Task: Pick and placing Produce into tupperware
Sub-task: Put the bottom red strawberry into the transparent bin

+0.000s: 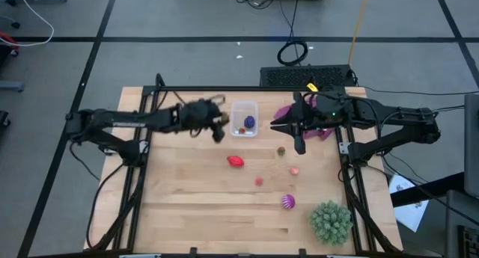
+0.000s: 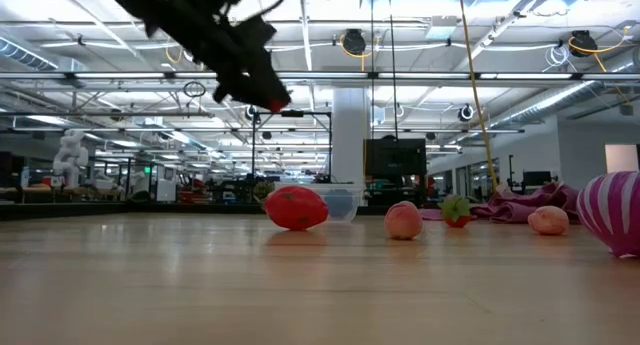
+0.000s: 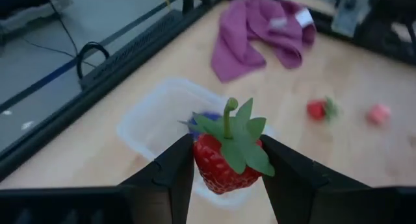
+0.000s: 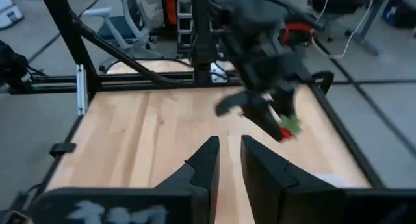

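Note:
My left gripper (image 1: 219, 131) hangs above the table just left of the tupperware (image 1: 245, 117), shut on a toy strawberry (image 3: 224, 162). The clear tupperware (image 3: 156, 120) stands on the wood near the far edge and holds a blue-purple piece (image 1: 249, 123) and a small red one (image 1: 241, 129). More produce lies on the table: a red piece (image 1: 236, 161), a small red one (image 1: 259, 181), a pink one (image 1: 295, 170), a small strawberry (image 1: 281, 150) and the striped magenta ball (image 1: 288, 202). My right gripper (image 4: 229, 160) waits slightly open, high up at the right by the cloth. My left gripper pinches the strawberry's red body (image 3: 203, 164) between its two fingers, one on each side. The fingers slant down from the table's left. The berry is lifted clear of the table, its green leaves and stem (image 3: 229, 120) pointing up, at the tupperware's left rim.
A purple cloth (image 1: 307, 117) lies at the far right, under my right arm. A large green spiky ball (image 1: 330, 220) sits at the near right corner. Black frame rails run along the table's far and side edges. Bare wood fills the left half.

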Robot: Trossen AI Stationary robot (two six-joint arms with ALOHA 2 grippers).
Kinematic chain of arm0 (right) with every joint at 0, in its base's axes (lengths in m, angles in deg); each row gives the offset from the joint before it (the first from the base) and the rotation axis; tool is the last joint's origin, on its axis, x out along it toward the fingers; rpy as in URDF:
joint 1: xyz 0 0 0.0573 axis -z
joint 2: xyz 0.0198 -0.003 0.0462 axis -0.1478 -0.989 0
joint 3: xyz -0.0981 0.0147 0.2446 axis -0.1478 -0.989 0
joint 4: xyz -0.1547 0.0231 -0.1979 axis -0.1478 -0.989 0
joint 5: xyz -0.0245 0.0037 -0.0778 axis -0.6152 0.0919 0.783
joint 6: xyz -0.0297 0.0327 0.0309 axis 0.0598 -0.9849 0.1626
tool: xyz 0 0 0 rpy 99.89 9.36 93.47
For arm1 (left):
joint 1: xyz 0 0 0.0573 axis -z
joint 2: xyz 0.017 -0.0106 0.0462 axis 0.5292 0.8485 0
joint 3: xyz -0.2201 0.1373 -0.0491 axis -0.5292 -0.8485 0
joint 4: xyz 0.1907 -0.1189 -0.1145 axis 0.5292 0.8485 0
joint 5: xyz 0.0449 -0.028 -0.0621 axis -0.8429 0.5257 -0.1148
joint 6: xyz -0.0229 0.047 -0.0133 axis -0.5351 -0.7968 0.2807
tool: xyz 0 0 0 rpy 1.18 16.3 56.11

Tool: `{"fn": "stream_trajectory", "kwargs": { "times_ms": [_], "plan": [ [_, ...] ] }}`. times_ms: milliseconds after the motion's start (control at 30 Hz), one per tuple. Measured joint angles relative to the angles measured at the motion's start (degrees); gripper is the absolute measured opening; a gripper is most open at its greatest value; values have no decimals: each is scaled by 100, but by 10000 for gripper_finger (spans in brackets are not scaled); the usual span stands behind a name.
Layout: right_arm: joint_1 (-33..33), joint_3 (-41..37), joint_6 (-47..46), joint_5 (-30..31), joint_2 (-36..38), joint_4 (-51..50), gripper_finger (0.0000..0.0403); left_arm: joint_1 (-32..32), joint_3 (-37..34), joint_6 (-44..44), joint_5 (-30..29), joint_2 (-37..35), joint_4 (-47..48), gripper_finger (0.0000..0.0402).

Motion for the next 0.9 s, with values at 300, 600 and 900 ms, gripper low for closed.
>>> {"fn": "stream_trajectory", "kwargs": {
  "times_ms": [300,600,900],
  "plan": [
    [48,0,297,4,-1,144,57,-911,129,-54,1541,1763,-2664,161],
    [46,0,258,4,0,43,57,-951,1922,-455,1833,3219,-554,161],
    [46,0,407,7,9,-166,57,-1096,2407,-687,1267,2942,1289,161]
  ]
}}
